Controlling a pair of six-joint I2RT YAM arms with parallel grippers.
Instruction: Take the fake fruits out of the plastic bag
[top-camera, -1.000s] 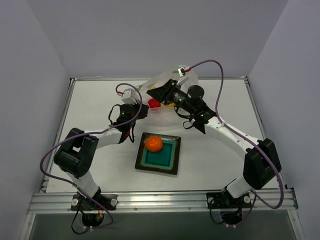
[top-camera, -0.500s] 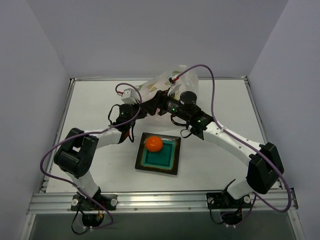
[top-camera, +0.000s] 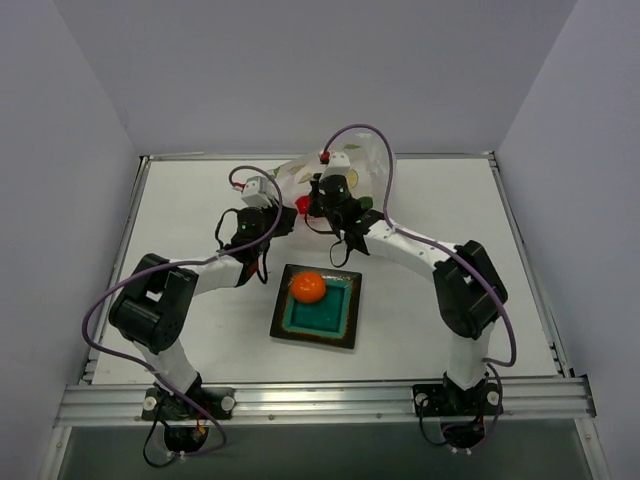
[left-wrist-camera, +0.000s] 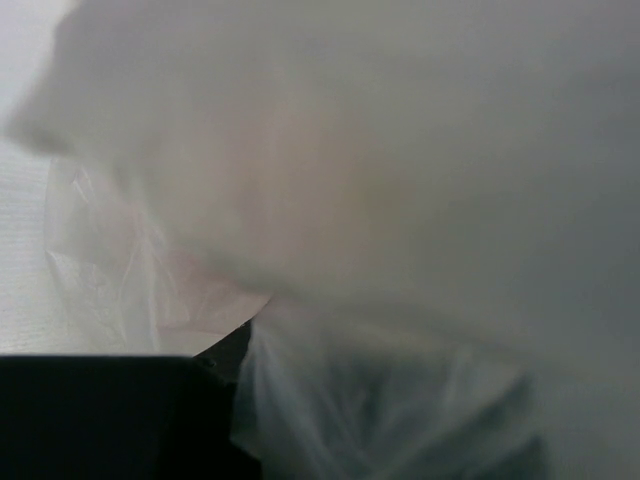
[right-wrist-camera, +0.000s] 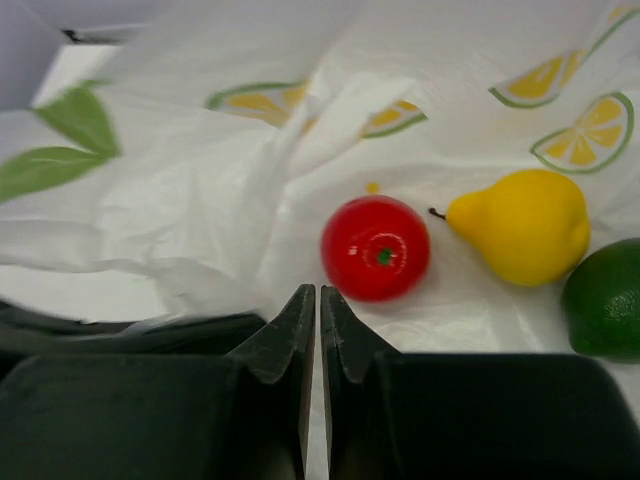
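Top external view is showing us the orange ball (top-camera: 307, 288) sitting on the square teal plate (top-camera: 340, 325), toward its far left corner and outside the plastic bag (top-camera: 350, 165). The plate is lying near the middle of the white surface (top-camera: 180, 220), and the crumpled bag is lying just beyond it, toward the far edge. The left pincer (top-camera: 285, 214) is meeting the bag's near left edge, while the right arm is bending across from the right side to the same edge.

In the right wrist view we are looking at the right pincer (right-wrist-camera: 318, 297) clenched, its fingers pressed together with nothing between them. The red round fruit (right-wrist-camera: 376, 248) is lying just past the tips, slightly to the right and apart from them. The yellow pear (right-wrist-camera: 520, 225) is lying close beside it on the right, and the dark green fruit (right-wrist-camera: 605, 300) is sitting at the frame's right edge, partly cut off. All three are resting on the bag's film with its citrus-slice prints.

In the left wrist view we are seeing mostly blurred film; the left pincer is clenched, with a fold of the bag fanning out from its tip.
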